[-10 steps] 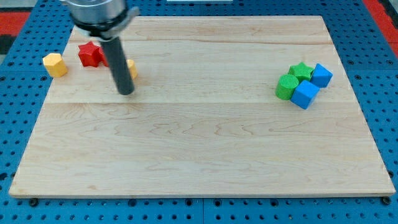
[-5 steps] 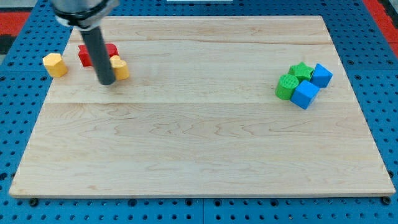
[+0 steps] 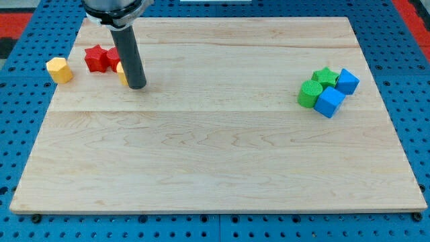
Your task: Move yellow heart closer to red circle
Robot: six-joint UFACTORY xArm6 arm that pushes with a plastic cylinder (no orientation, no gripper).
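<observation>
The yellow heart point(image 3: 121, 73) lies near the view's top left, mostly hidden behind my rod; only a sliver shows on the rod's left side. The red circle point(image 3: 113, 59) sits just above and left of it, touching or nearly touching, and is partly hidden by the rod. My tip point(image 3: 136, 86) rests on the board just right of and below the yellow heart.
A red star point(image 3: 97, 58) lies left of the red circle, against it. A yellow hexagon point(image 3: 59, 70) sits at the board's left edge. At the view's right, a green star point(image 3: 326, 75), a green circle point(image 3: 310, 93) and two blue blocks point(image 3: 347, 81) point(image 3: 329, 101) are clustered.
The yellow heart has slid left, closer to the red circle. My tip swung left, then moved past the heart to its right side.
</observation>
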